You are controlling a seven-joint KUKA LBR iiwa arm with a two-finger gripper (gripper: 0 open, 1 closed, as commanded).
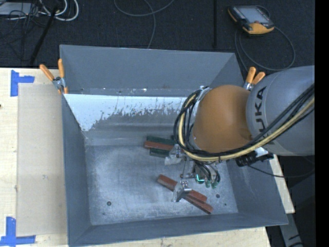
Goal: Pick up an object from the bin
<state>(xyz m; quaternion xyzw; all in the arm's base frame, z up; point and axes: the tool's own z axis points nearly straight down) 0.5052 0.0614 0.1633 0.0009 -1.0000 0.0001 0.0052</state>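
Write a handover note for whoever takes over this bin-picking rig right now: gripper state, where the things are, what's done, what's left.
Gripper: open, low in the right front part of the bin, nothing held.
Things: near brown bar lies flat by the fingers; front brown bar lies just beyond it toward the front right corner; back brown bar lies beside a dark green bar, nearer the back wall.
Done: arm is down among the bars.
Left: close on one bar, probably the near one, and lift it out.

Centre frame, a reddish-brown flat bar (158, 146) and a dark green strip (156, 139) lose their right ends under the gripper and cables, left of the arm's orange dome cover (222, 118). Below it, green specks (205, 179) are too small to identify.
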